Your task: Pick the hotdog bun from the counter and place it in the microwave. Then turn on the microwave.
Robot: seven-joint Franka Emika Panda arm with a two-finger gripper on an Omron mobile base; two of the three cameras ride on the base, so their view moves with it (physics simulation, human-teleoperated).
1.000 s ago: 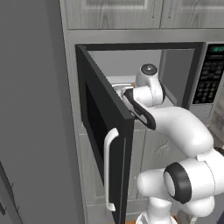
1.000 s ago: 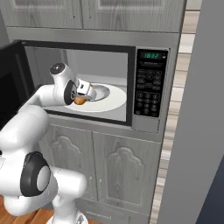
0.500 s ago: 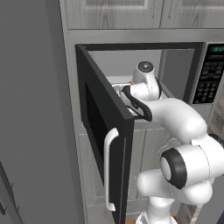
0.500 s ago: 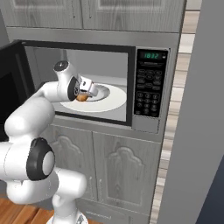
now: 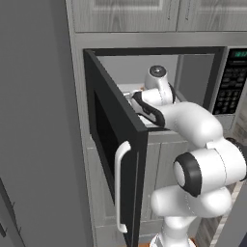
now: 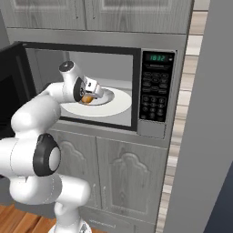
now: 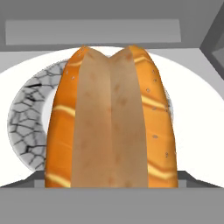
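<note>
Reaching into the microwave [image 6: 91, 82], the tool [image 6: 90, 94] sits right over the bun [image 7: 111, 118]. Its fingers are closed on the sides of the wide bun. The bun sits in the gap between them, and I think it is gripped and held over the white plate [image 6: 116, 105] inside the microwave.

So the bun is in the microwave, near the middle of the plate. Under it there is a small grey cracked-looking dish [image 7: 26, 118].

I think the step now is letting go and backing out. To do it well, the tool should pull straight back toward the open front of the microwave. It should keep its fingers wide so they do not drag the bun along. It should go slow and stay low enough to miss the top edge of the microwave.

Next to the microwave, on its left, the dark door [image 5: 113, 140] stands open with its white handle [image 5: 120, 185]. The arm must get past it, and the door has to be shut later.

To the right of the microwave opening is the black button pad [image 6: 155, 93] with a green display [image 6: 157, 58]. Above the microwave are grey cupboards [image 6: 95, 11]. Below it are more grey cupboard doors [image 6: 129, 177].
</note>
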